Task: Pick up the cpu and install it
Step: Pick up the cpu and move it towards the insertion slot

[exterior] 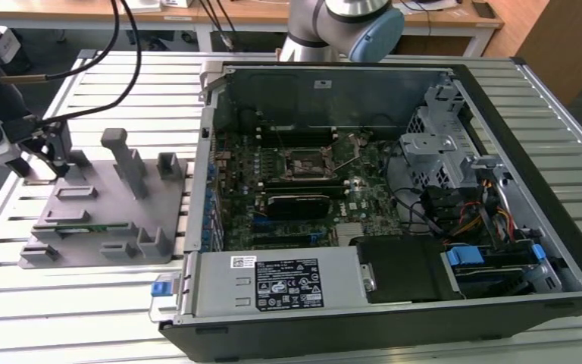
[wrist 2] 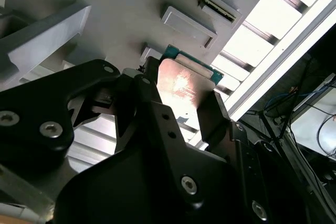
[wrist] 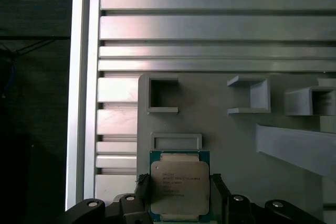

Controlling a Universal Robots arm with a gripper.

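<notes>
The cpu (wrist: 179, 184), a flat square chip with a silvery top and a green rim, sits between my two black fingers just above the grey fixture block (wrist: 226, 135). My gripper (wrist: 179, 179) is shut on the cpu, one finger on each side edge. In the second wrist view the cpu (wrist 2: 185, 83) shines between the same fingers (wrist 2: 149, 85). In the exterior view my gripper (exterior: 61, 159) hangs over the far corner of the fixture block (exterior: 109, 208) at the exterior view's left. The motherboard socket (exterior: 305, 161) lies open inside the computer case (exterior: 533, 227).
The fixture block carries raised posts (exterior: 124, 163) and small pockets (wrist: 163, 95) close to my fingers. It rests on a slatted metal table (exterior: 89, 303). Cables (exterior: 99, 76) trail from my wrist. The case holds a drive cage (exterior: 442, 144) and a power supply (exterior: 281, 284).
</notes>
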